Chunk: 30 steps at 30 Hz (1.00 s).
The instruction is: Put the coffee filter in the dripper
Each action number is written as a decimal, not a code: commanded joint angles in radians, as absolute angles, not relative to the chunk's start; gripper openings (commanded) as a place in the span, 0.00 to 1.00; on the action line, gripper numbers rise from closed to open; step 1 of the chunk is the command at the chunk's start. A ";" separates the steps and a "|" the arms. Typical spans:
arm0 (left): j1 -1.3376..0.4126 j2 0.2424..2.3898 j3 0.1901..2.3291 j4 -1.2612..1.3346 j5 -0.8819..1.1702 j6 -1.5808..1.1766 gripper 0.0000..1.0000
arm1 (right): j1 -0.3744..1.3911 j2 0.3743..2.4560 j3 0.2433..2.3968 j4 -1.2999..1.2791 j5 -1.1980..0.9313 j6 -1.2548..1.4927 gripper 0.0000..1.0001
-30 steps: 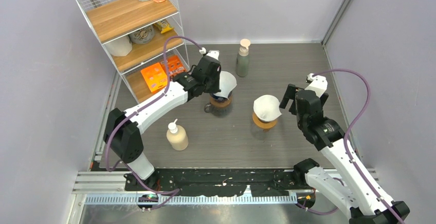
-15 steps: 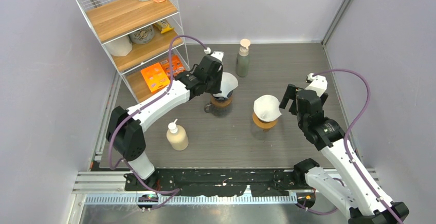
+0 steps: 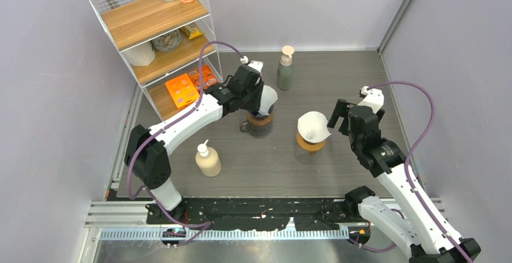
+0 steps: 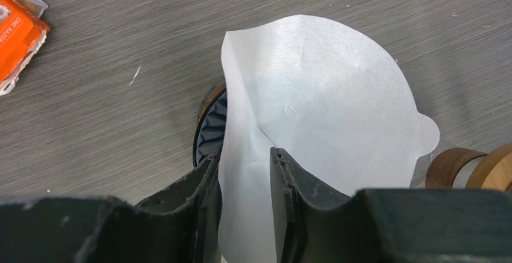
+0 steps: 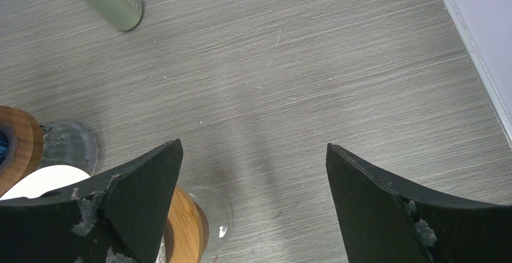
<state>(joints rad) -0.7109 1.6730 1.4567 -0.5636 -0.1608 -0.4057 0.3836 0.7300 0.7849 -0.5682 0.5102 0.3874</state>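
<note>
Orange packet (image 4: 15, 40) print read "ONE…"; the rest was illegible. Left gripper (image 4: 244, 154) was letting go of the white paper coffee filter (image 4: 326, 94) above the dark ribbed dripper (image 4: 211, 127) on the tabletop (image 4: 362, 3). Right gripper (image 5: 253, 154) was spread and empty. Left arm had shifted slightly rightward since 1 s earlier.

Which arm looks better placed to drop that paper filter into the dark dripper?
Left. The left gripper is letting go of the filter, right over the dark dripper. The right gripper is open and empty, off beside the other dripper, which already holds a second filter.
</note>
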 commanded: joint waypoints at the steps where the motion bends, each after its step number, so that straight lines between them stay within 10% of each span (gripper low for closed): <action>1: -0.706 1.616 1.509 -0.572 -0.171 -0.387 0.38 | 0.379 0.720 0.790 -0.530 0.504 0.380 0.95; 30: -0.720 1.458 1.534 -0.544 -0.204 -0.395 0.62 | 0.379 0.704 0.790 -0.539 0.520 0.377 0.95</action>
<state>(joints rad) -0.7116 1.5040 1.4876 -0.5808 -0.1982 -0.3847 0.3836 0.7250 0.7849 -0.5682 0.4992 0.3874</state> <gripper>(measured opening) 0.644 0.955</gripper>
